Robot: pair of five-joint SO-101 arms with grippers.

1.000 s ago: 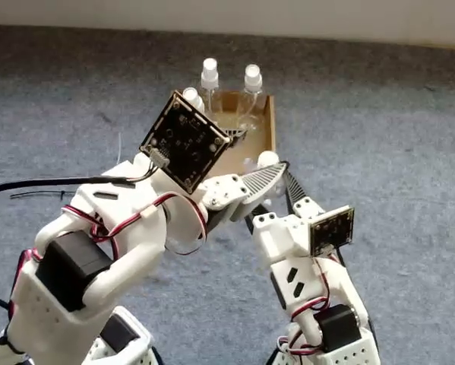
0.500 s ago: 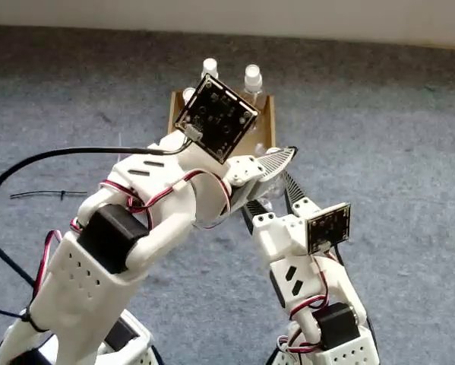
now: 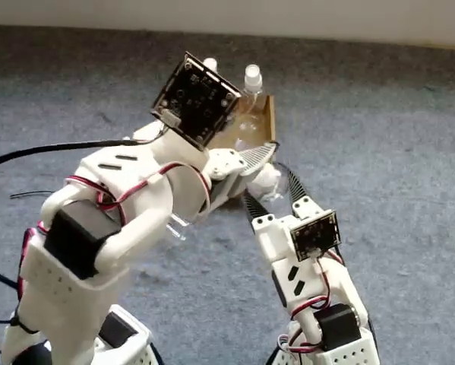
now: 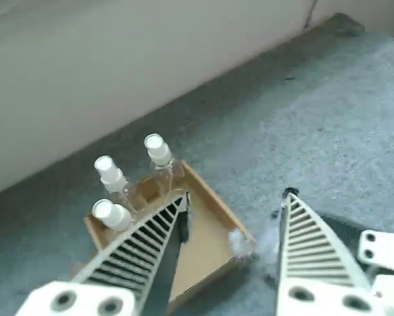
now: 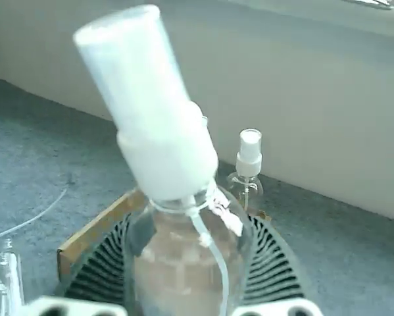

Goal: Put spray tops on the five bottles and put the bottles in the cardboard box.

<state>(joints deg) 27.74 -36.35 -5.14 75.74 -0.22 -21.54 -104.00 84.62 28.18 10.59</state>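
Table (image 3: pixel 394 137) grey and fuzzy, bearing everything. Next in size, cardboard box (image 4: pixel 216 205) at the far side, open on top, with three capped bottles (image 4: pixel 111 174) upright at its far end and bare floor at the near end. Left end effector (image 4: pixel 236 196) spread wide, holding nothing, hovering above the box's near edge. Right end effector (image 3: pixel 271 190) closed around the belly of a fourth bottle (image 5: pixel 183 263), just outside the box's near wall. Spray top (image 5: pixel 150 118) on that bottle's neck, leaning to one side, tube already inside; probably not seated square. Best to straighten and press the top home first, with the right grip firm on the body. Then lift clear of the wall, lower upright into the free near end, and release only once standing, without knocking the three neighbours.
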